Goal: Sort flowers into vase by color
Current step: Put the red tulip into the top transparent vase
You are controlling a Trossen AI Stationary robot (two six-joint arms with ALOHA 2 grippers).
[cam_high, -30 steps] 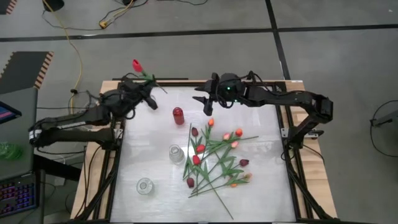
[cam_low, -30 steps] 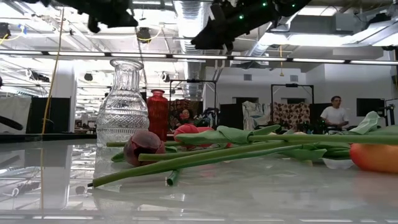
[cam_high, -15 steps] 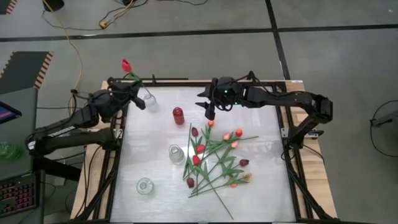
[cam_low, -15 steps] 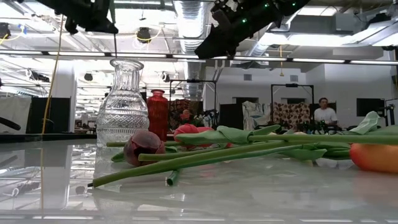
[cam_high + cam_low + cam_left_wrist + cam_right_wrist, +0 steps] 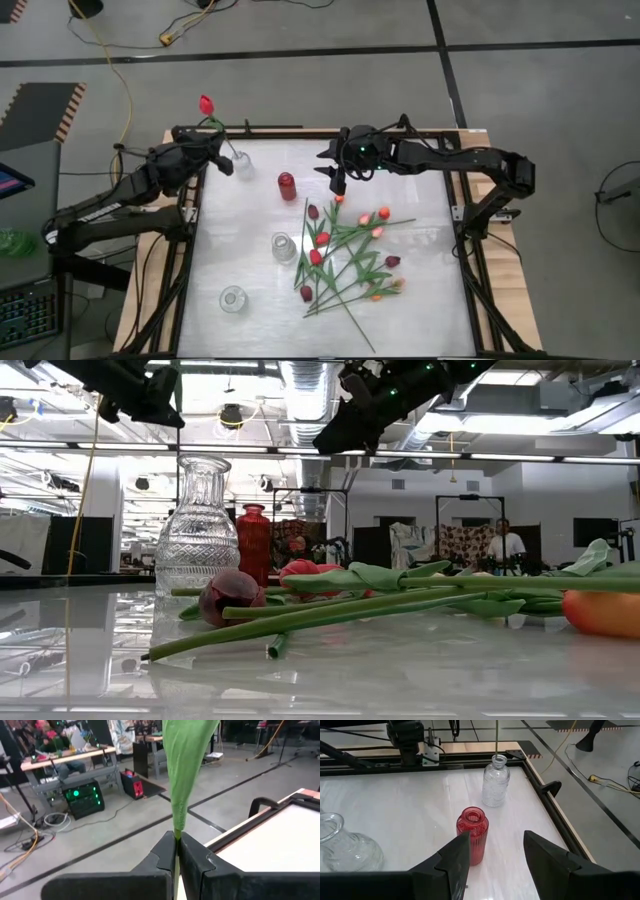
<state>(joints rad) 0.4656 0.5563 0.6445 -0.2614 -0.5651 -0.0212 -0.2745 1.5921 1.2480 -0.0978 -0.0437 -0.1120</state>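
Two grippers in view. Left gripper (image 5: 212, 150) sits at the table's (image 5: 420, 300) 11 o'clock corner, fingers (image 5: 165, 857) pressed together on a green stem (image 5: 176, 851) — it holds one red tulip (image 5: 205, 104) upright, its stem end in the mouth of a small clear vase (image 5: 238, 161). Right gripper (image 5: 333, 176) hangs at 12 o'clock, jaws half open, holding nothing, just beside the red vase (image 5: 472, 835). Remaining tulips (image 5: 345, 258) lie heaped right of centre, touching one another, next to a clear vase (image 5: 283, 246); another clear vase (image 5: 232, 298) stands at 7 o'clock.

White table (image 5: 420, 300), yellow cable (image 5: 120, 75) on floor, person (image 5: 506, 546) beyond
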